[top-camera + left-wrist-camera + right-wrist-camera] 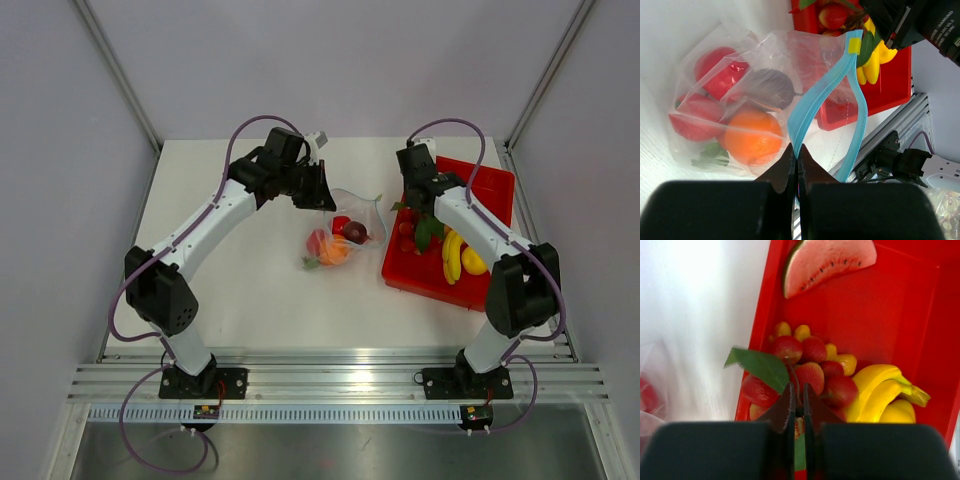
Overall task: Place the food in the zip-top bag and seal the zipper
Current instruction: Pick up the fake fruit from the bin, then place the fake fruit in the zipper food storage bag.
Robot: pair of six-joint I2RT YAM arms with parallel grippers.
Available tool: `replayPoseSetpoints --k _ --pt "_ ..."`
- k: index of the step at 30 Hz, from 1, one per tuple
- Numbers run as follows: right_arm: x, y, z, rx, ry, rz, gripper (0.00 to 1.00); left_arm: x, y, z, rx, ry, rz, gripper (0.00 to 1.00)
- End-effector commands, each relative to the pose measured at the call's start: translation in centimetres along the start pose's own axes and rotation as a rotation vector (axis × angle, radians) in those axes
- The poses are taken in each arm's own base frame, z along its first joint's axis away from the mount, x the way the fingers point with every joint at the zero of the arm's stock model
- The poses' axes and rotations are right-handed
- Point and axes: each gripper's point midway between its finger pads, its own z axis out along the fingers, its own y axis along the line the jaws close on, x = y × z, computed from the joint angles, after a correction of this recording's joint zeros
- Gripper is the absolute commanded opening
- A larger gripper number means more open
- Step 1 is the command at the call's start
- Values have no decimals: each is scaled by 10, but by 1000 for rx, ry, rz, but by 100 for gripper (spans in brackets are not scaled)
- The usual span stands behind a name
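The clear zip-top bag (730, 100) lies on the white table with its mouth held up. My left gripper (796, 150) is shut on the light blue zipper (827, 90) at one side of the mouth. Inside the bag lie an orange (750, 137), a dark purple fruit (771, 87) and red fruits (715, 75). In the red tray, my right gripper (796, 390) is shut on the thin stem of a red berry cluster (812, 372) with a green leaf (762, 367). In the top view, the left gripper (315, 195) is over the bag (340, 235) and the right gripper (415, 208) is over the tray's left side.
The red tray (492, 185) stands right of the bag and also holds yellow bananas (885, 395) and a watermelon slice (830, 260). Its left wall (760, 315) runs close beside the berry cluster. Grey walls enclose the table on three sides.
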Motion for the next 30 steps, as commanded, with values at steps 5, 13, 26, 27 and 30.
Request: replayPoseSetpoints --k 5,13,26,27,30 --pt "-50 -36 -44 107 -174 121 0 -10 -12 -9 53 -43 24 0" --pt "-83 -63 -105 78 -294 283 0 -9 -15 -7 65 -40 26 0" --pt "-128 -23 -236 -388 -431 435 0 -14 -16 -5 63 -45 31 0" --pt "-128 -18 -241 -407 -434 437 0 -14 -16 -6 62 -47 30 0" --pt "-129 -7 -255 -480 -441 463 0 -15 -17 -8 60 -50 32 0"
